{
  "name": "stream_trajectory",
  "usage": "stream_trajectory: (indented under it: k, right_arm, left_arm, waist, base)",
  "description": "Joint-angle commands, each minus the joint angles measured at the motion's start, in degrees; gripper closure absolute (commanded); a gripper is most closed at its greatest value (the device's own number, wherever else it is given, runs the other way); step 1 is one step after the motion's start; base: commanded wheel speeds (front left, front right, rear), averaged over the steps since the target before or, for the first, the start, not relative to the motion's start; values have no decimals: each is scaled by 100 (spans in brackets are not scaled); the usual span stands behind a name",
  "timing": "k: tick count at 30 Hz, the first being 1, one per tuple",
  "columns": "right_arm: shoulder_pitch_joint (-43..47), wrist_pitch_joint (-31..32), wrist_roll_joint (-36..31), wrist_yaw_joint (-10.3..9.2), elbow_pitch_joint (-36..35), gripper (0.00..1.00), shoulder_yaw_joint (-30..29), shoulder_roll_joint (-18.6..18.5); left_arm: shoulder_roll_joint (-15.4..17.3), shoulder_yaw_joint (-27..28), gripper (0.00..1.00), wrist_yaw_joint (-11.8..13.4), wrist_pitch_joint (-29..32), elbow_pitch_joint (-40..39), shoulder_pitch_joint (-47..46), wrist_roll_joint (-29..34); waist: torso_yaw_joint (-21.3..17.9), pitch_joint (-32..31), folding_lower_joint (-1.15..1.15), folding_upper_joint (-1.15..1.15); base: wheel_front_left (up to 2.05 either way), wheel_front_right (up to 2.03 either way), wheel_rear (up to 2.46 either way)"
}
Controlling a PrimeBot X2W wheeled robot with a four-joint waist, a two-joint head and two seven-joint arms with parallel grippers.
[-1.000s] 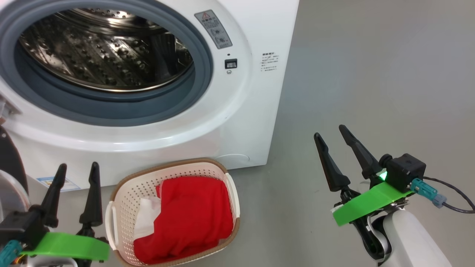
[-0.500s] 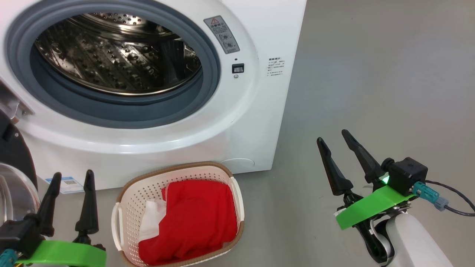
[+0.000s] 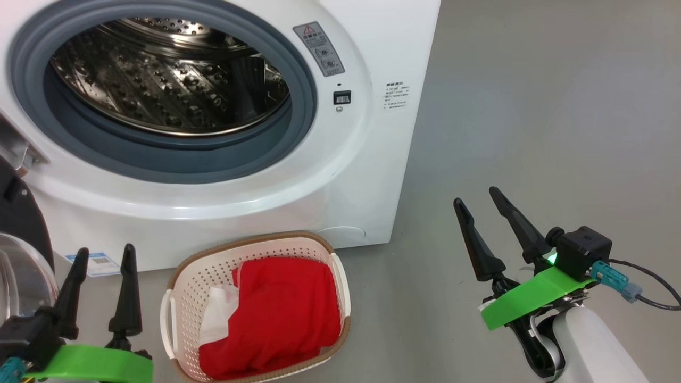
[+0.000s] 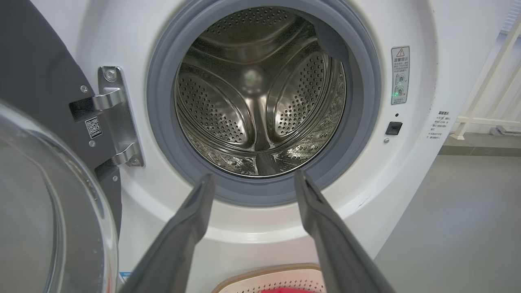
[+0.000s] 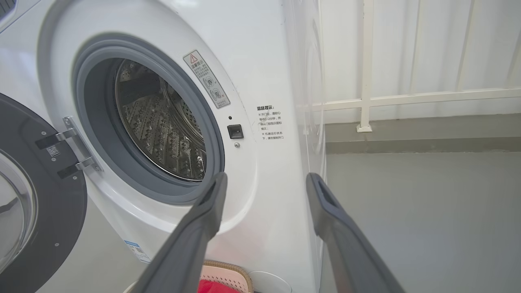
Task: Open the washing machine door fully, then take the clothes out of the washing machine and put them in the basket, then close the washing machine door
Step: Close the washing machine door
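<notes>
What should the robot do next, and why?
Probably move the left tool to the door and start pushing it shut: the drum looks empty, the clothes lie in the basket, and the door stands open.

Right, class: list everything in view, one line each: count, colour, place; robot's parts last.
washing machine: one, white, ahead on the floor
drum: one, steel, inside it, no clothes seen
washing machine door: one, black rim with clear glass, swung open at left
basket: one, cream with brown rim, on the floor before the washer
red jersey: one, red, in the basket
white cloth: one, white, in the basket beside the jersey
floor: one, grey, all around
railing: one, white, behind the washer
left gripper: one, dark fingers, open, lower left
right gripper: one, dark fingers, open, lower right
</notes>
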Motion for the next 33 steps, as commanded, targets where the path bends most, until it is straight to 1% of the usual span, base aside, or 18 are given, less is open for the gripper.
stream_trajectory:
  k: [1,18,33]
  right_arm:
    - [20,-68,120,9,-121,0,152,0]
    - [4,-68,116,9,-150,0,114,4]
    - [-9,-68,104,9,-144,0,105,6]
  left_arm:
    - [145,236,0,-14,-53,-89,-139,22]
    - [64,312,0,-79,-53,-133,-162,43]
    - [13,356,0,-171,-53,-107,-170,105]
  waist:
    - [2,2,0,0]
    - [19,57,0,0]
    - [24,92,0,0]
  base:
    - [0,0,0]
    - [-11,11,0]
    - [-127,127,0]
